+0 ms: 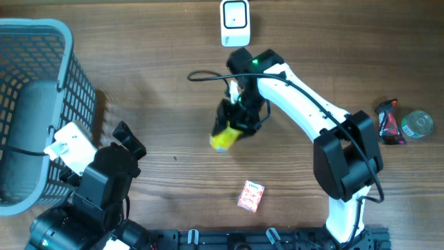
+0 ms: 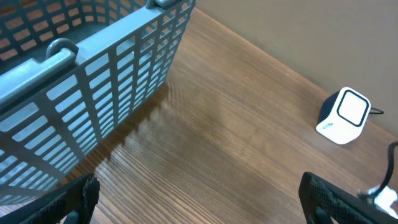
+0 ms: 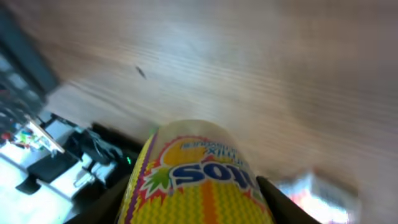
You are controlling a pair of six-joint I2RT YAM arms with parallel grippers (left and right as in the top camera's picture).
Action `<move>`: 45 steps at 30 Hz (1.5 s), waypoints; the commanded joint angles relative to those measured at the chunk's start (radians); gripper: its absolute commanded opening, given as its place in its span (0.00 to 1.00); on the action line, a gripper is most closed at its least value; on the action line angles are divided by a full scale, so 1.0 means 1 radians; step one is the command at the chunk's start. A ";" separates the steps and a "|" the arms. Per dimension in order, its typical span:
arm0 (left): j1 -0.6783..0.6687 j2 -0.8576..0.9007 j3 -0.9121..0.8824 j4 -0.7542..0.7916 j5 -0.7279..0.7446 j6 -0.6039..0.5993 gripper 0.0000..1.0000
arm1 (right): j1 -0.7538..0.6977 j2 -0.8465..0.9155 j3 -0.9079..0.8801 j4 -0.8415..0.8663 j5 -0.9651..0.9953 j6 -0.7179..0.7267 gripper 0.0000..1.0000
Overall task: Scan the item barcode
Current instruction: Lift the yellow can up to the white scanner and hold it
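My right gripper [image 1: 232, 128] is shut on a yellow snack tub [image 1: 222, 139] with a colourful label, held above the table's middle. In the right wrist view the tub [image 3: 199, 186] fills the space between the two dark fingers [image 3: 283, 202]. The white barcode scanner [image 1: 235, 22] stands at the far edge, above the right arm, and also shows as a white box [image 2: 345, 116] in the left wrist view. My left gripper [image 2: 199, 202] is open over bare wood beside the basket, with nothing between its fingers [image 2: 84, 198].
A blue-grey mesh basket [image 1: 66, 76] stands at the left. A small pink packet [image 1: 251, 196] lies near the front edge. A dark wrapper [image 1: 388, 123] and a round tin [image 1: 418, 125] sit at the right. A black cable [image 1: 205, 75] loops by the right gripper.
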 commanded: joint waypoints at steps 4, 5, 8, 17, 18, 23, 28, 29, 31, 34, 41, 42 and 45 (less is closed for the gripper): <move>0.008 0.027 -0.001 0.000 -0.002 -0.017 1.00 | -0.086 -0.021 0.022 0.322 0.010 -0.052 0.44; 0.008 0.034 -0.001 0.000 -0.003 -0.017 1.00 | -0.105 -0.021 0.022 0.373 0.010 -0.066 0.44; 0.008 0.075 -0.001 0.000 -0.003 -0.017 1.00 | -0.183 -0.021 0.022 0.602 0.081 -0.126 0.44; 0.008 0.149 -0.001 0.011 -0.080 -0.017 1.00 | -0.218 -0.015 0.021 1.121 0.355 -0.290 0.45; 0.008 0.149 -0.001 0.015 -0.097 -0.017 1.00 | -0.218 -0.009 0.021 1.161 0.363 -0.304 0.45; 0.008 0.150 -0.001 0.040 -0.127 -0.017 1.00 | -0.218 0.055 0.021 1.291 0.428 -0.313 0.45; 0.008 0.151 -0.001 0.045 -0.150 -0.017 1.00 | -0.217 0.132 0.021 1.441 0.433 -0.328 0.45; 0.008 0.151 -0.001 0.046 -0.153 -0.017 1.00 | -0.216 0.148 0.021 1.470 0.433 -0.327 0.45; 0.008 0.151 -0.001 0.045 -0.154 -0.017 1.00 | -0.214 0.182 0.021 1.524 0.448 -0.327 0.45; 0.008 0.151 -0.001 0.045 -0.162 -0.017 1.00 | -0.213 0.212 0.021 1.568 0.493 -0.328 0.46; 0.008 0.177 -0.001 0.056 -0.188 -0.017 1.00 | -0.211 0.273 0.021 1.643 0.520 -0.335 0.46; 0.008 0.187 -0.001 0.060 -0.188 -0.017 1.00 | -0.211 0.285 0.021 1.656 0.520 -0.336 0.46; 0.008 0.221 -0.001 0.068 -0.190 -0.017 1.00 | -0.211 0.304 0.021 1.672 0.527 -0.335 0.47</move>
